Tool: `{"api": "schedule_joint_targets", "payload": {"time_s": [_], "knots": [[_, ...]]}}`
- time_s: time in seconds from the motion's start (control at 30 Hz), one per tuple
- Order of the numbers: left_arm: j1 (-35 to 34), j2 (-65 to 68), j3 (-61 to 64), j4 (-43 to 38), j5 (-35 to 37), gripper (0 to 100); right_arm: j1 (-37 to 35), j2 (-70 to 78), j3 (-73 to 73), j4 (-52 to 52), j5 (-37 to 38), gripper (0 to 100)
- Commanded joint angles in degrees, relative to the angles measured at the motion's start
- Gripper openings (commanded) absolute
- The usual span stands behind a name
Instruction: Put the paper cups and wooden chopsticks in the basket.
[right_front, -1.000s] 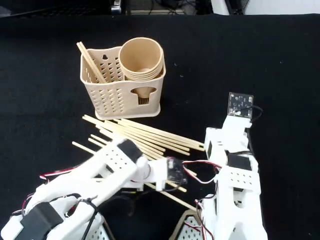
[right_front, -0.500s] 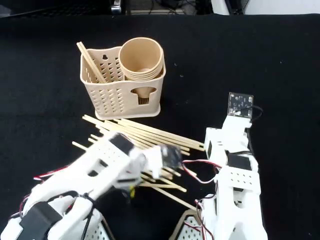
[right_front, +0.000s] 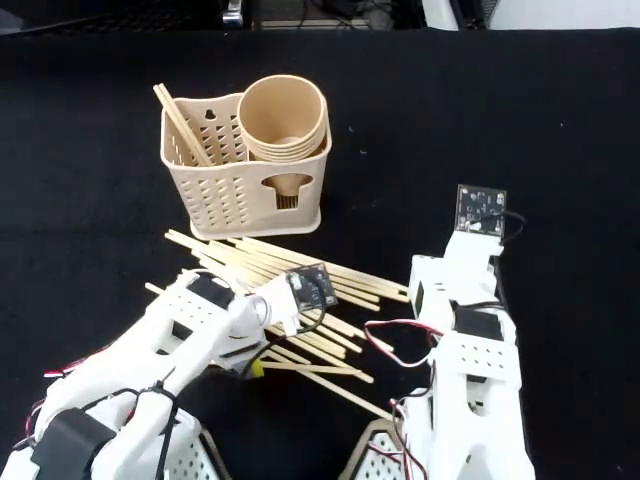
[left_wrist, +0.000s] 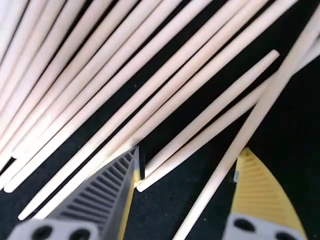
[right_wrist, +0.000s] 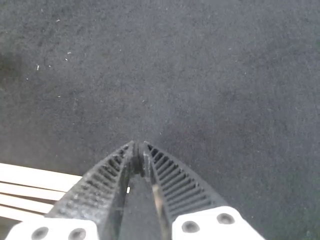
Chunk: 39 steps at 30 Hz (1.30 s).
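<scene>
A beige perforated basket stands at the back left with a stack of paper cups in its right half and a pair of wooden chopsticks leaning out of its left half. Many loose wooden chopsticks lie fanned on the black cloth in front of it. My left gripper is open and points down into this pile, its grey finger and yellow finger straddling a couple of chopsticks. My right gripper is shut on nothing above bare cloth, with chopstick ends beside it.
The right arm sits folded at the front right, its wrist board toward the middle right. Black cloth covers the table, with open room behind and to the right of the basket. Perforated base plates sit at the front edge.
My left arm has swung back toward the basket and dropped onto the chopstick pile. The front chopsticks in view lie as before. The right arm has kept still.
</scene>
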Motion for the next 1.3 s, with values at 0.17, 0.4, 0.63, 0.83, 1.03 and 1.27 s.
{"api": "schedule_joint_targets", "payload": {"time_s": [0.17,0.4,0.63,0.83,1.03,1.27], "knots": [[0.0,-0.4,0.2,7.3,-4.4,26,-0.7,-1.3,-0.6,-1.1,0.7,2.1],[0.0,-0.4,0.2,7.8,-5.4,7,-0.7,-1.3,-0.6,-1.1,0.7,2.1],[0.0,-0.5,0.1,7.9,-5.2,5,-0.7,-1.3,-0.6,-1.1,0.7,2.1],[0.0,-0.5,-4.8,15.6,-5.0,5,-0.7,-1.3,-0.7,-1.1,0.7,2.1],[-2.7,-0.5,-8.4,19.3,-5.1,5,-0.7,-1.3,-0.7,-1.1,0.7,2.1],[-5.5,0.1,-7.0,12.2,-5.1,5,-0.7,-1.3,-0.7,-1.1,0.7,2.1]]}}
